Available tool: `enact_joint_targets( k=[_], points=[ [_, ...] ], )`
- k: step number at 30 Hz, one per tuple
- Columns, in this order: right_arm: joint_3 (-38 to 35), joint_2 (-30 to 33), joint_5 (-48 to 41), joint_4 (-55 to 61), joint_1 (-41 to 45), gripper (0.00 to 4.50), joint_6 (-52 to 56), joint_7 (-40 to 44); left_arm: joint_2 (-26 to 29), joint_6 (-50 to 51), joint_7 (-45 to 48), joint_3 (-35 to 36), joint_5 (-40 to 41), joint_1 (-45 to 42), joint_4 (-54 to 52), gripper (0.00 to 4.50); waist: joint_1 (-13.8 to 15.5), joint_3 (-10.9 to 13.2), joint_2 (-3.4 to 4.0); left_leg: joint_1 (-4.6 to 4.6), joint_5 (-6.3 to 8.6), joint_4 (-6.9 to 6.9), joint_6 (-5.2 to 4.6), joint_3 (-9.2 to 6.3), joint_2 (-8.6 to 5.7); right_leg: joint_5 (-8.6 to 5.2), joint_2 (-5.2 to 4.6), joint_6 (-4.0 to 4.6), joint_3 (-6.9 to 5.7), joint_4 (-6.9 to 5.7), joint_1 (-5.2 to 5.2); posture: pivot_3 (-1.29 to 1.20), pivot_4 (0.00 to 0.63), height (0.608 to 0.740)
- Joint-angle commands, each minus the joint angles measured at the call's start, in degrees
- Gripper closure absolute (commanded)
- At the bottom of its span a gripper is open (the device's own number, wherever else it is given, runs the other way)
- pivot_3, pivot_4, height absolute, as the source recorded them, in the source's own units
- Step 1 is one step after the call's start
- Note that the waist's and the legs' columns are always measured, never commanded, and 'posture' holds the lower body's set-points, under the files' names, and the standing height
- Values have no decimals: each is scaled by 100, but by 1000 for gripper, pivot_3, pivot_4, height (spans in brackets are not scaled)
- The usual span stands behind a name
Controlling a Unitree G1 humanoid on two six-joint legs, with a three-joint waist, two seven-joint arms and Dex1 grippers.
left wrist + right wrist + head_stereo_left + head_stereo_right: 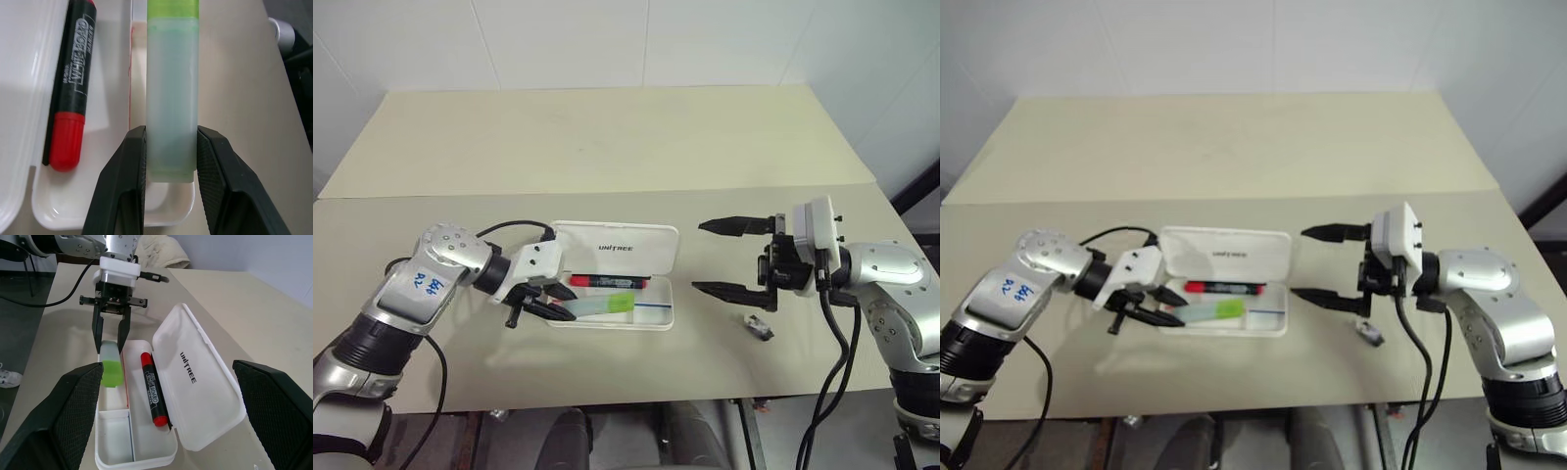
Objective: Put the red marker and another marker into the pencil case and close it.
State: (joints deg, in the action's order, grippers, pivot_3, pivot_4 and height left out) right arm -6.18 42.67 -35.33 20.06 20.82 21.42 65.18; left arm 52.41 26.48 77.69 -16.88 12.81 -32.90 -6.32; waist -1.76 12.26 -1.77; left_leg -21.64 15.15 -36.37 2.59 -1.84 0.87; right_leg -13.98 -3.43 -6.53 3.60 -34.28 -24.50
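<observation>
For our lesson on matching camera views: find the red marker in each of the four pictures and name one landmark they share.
Left eye view: the red marker lies in the open pencil case, along its lid side.
Right eye view: same spot, just below the lid.
Left wrist view: beside the held green marker, red end nearest.
Right wrist view: lengthwise in the tray, next to the lid.
Shared landmark: the pencil case.

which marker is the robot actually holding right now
The light-green marker, clamped in the left gripper over the pencil case; the red marker lies free inside.
</observation>
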Motion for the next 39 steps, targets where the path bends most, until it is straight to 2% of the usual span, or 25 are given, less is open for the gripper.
enact_joint_targets(
  k=[1,15,23,24,25,32,33,34,39],
  points=[
    [-173,91,-128,184,20,0,10,-48,108,-136,73,45,-116,37,-101,3449,1,0,0,0,0,0,0,0,0,1,0,-2,0,0,0,0,150,740],
    [-81,-10,-117,214,61,0,-36,-143,53,-551,117,7,-550,-91,307,3449,5,0,0,0,0,0,0,0,0,1,0,-4,0,-3,0,0,150,740],
    [-88,-8,-116,241,20,0,-46,-179,-16,-410,249,-37,-570,-147,301,3449,9,0,0,0,-1,-7,-2,0,0,1,0,-3,0,-7,3,0,150,740],
    [-85,-10,-111,233,21,0,-54,-180,-20,-391,262,-38,-571,-149,295,2729,9,0,0,0,-1,-8,-2,0,0,1,0,-3,0,-7,3,0,150,740],
    [-84,-14,-108,225,23,0,-60,-182,-40,-384,226,-12,-569,-143,285,2537,9,-1,0,1,-1,-8,-2,0,0,2,0,-4,0,-9,3,0,150,740],
    [-21,-84,-80,189,52,0,-91,-205,-253,-435,178,172,-376,-140,206,432,36,-1,0,3,-9,-20,-15,-4,-4,-3,-2,5,0,-13,13,0,150,740],
    [-12,-94,-77,182,60,0,-93,-206,-263,-394,223,171,-330,-150,173,432,19,0,-1,2,-9,-31,-15,-5,-3,-6,-2,14,0,-13,16,0,150,740],
    [-8,-96,-74,166,67,0,-99,-195,-279,-373,227,186,-295,-151,131,432,15,0,-1,-4,-8,-49,-14,-4,-2,-32,-1,65,0,-13,16,0,150,740],
    [47,-70,-35,17,147,0,-130,-102,-277,-328,171,395,-23,-12,-116,432,-16,0,-1,-9,-6,-62,-15,1,-2,-29,-2,60,7,-15,15,0,150,740]
  ],
)
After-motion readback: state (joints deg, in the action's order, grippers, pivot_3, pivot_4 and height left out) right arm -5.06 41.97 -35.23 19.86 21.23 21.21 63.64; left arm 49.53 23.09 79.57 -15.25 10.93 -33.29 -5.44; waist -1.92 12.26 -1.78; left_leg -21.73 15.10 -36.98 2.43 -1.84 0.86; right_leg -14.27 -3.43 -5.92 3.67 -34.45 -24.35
